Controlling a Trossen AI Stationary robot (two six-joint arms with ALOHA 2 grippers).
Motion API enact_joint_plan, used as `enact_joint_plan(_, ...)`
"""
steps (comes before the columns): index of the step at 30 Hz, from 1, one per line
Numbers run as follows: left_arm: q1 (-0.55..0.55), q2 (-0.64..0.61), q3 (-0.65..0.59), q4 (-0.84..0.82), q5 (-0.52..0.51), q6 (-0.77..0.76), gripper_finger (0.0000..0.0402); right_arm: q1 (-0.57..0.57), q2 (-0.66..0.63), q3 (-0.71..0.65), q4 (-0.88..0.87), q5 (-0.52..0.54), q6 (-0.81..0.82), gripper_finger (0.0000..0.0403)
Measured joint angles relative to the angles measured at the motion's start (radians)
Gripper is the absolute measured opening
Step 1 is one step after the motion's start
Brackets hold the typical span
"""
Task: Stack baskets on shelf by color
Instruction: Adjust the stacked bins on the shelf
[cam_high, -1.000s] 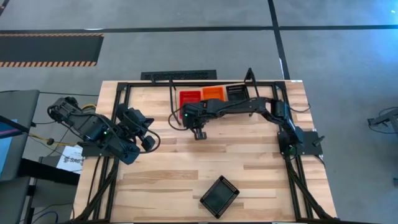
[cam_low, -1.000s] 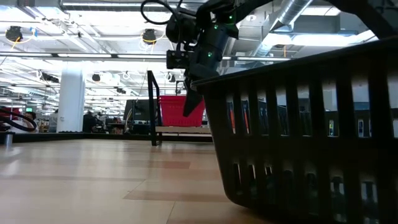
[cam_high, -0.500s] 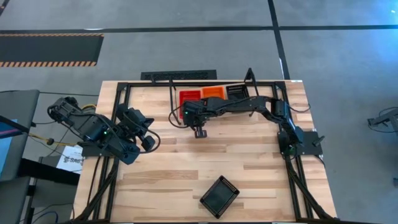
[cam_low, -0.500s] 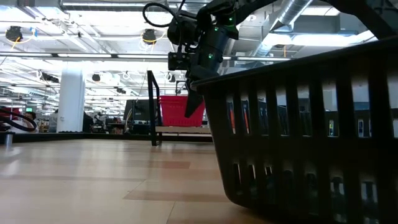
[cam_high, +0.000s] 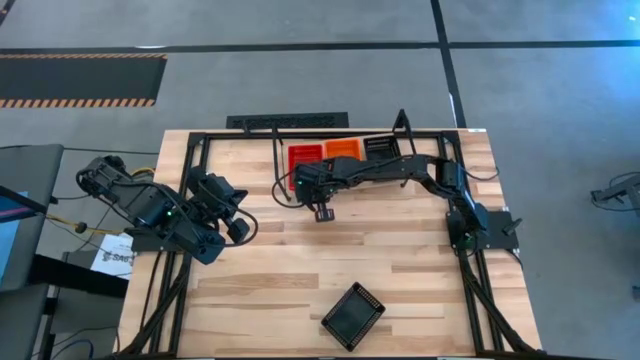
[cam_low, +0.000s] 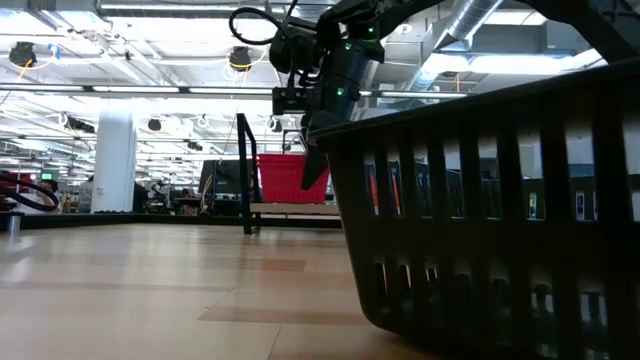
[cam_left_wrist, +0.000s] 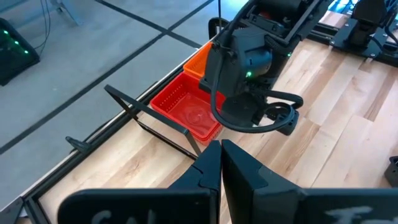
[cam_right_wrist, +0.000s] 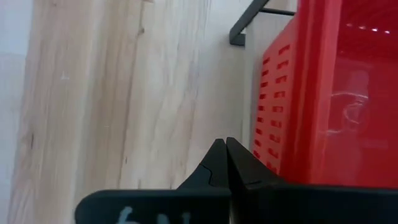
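Observation:
The shelf (cam_high: 278, 165) stands at the table's far edge and carries a pinkish-red basket (cam_high: 305, 156), an orange basket (cam_high: 343, 150) and a black basket (cam_high: 381, 147) side by side. Another black basket (cam_high: 353, 315) sits flat on the table near the near edge and fills the right half of the low view (cam_low: 500, 220). My right gripper (cam_high: 322, 213) hangs shut above the table, just in front of the red basket (cam_right_wrist: 323, 93), holding nothing. My left gripper (cam_high: 240, 228) waits shut at the table's left side.
Bare wooden tabletop (cam_high: 400, 260) lies between the shelf and the near black basket. A black frame (cam_high: 190, 160) runs around the table's edges. The shelf's upright wire end loop (cam_left_wrist: 134, 106) stands beside the red basket (cam_left_wrist: 186, 112).
My right gripper has crept slightly toward the table's far-right, staying shut and above the table. The baskets have not moved.

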Motion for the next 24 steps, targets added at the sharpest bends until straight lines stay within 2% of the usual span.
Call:
enact_joint_plan(8,0.0,0.0,0.0,0.0,0.0,0.0,0.0,0.007,-0.014,0.05,-0.05,0.01,0.009,0.0)
enact_joint_plan(13,0.0,0.0,0.0,0.0,0.0,0.007,0.0,0.042,-0.035,0.188,-0.218,0.05,0.059,0.0)
enact_joint_plan(17,0.0,0.0,0.0,0.0,0.003,0.0,0.0,0.084,-0.067,0.306,-0.412,0.129,0.132,0.0)
enact_joint_plan(21,0.0,-0.001,0.0,0.008,0.017,0.0,0.0,0.13,-0.117,0.409,-0.57,0.209,0.239,0.0)
enact_joint_plan(24,0.0,-0.001,0.0,0.025,0.025,0.019,0.0,0.161,-0.174,0.437,-0.644,0.22,0.357,0.0)
